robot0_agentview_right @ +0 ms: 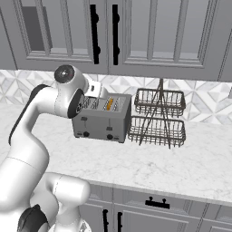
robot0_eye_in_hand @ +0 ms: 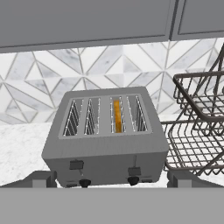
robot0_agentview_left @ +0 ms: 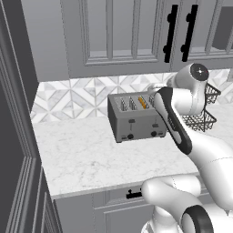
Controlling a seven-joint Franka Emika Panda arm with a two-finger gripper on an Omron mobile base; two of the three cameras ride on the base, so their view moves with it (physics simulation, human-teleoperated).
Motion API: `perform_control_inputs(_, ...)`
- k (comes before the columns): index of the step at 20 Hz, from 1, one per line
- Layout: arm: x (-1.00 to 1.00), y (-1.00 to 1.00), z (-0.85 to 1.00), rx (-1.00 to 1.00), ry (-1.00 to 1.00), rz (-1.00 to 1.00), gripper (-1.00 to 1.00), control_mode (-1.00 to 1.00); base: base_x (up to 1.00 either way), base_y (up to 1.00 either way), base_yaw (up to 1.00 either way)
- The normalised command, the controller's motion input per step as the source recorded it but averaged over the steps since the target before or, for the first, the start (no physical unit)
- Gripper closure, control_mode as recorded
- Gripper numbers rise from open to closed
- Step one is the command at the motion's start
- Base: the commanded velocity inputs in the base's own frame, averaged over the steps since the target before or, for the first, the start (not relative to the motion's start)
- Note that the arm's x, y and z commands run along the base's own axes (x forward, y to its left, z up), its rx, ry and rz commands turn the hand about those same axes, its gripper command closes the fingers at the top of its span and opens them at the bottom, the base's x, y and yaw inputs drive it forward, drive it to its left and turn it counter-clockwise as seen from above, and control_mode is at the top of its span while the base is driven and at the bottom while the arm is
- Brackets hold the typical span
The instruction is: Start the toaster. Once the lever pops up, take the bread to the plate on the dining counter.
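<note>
The toaster (robot0_agentview_left: 135, 119) (robot0_agentview_right: 102, 120) (robot0_eye_in_hand: 106, 141) is a grey metal box with four slots, standing on the white marble counter (robot0_agentview_left: 82, 154) against the tiled wall. The bread (robot0_agentview_left: 142, 102) (robot0_agentview_right: 109, 104) (robot0_eye_in_hand: 117, 115) sits low in the third slot from the left, showing as an orange-tan strip. Two black levers (robot0_eye_in_hand: 76, 164) sit on its front face, the left one high and the right one lower, above two black knobs. My gripper (robot0_eye_in_hand: 111, 180) hovers above and in front of the toaster, open, its fingertips (robot0_eye_in_hand: 41, 178) spread wide with nothing between them. The plate and the dining counter are out of view.
A dark two-tier wire basket rack (robot0_agentview_left: 202, 109) (robot0_agentview_right: 158, 118) (robot0_eye_in_hand: 197, 127) stands close to the toaster's right side. Grey wall cabinets with black handles (robot0_agentview_right: 105, 31) hang overhead. A tall dark cabinet (robot0_agentview_left: 13, 136) bounds the counter on the left.
</note>
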Motion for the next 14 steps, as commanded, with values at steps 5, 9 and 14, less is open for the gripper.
perform_control_inputs(5,0.0,0.0,0.0,0.0,0.0,0.0,-1.0,-1.0,0.0,0.0,0.0)
perform_control_inputs(9,0.0,0.0,0.0,0.0,0.0,0.0,-1.0,-1.0,0.0,0.0,0.0)
perform_control_inputs(14,0.0,0.0,0.0,0.0,0.0,0.0,-1.0,-1.0,0.0,0.0,0.0)
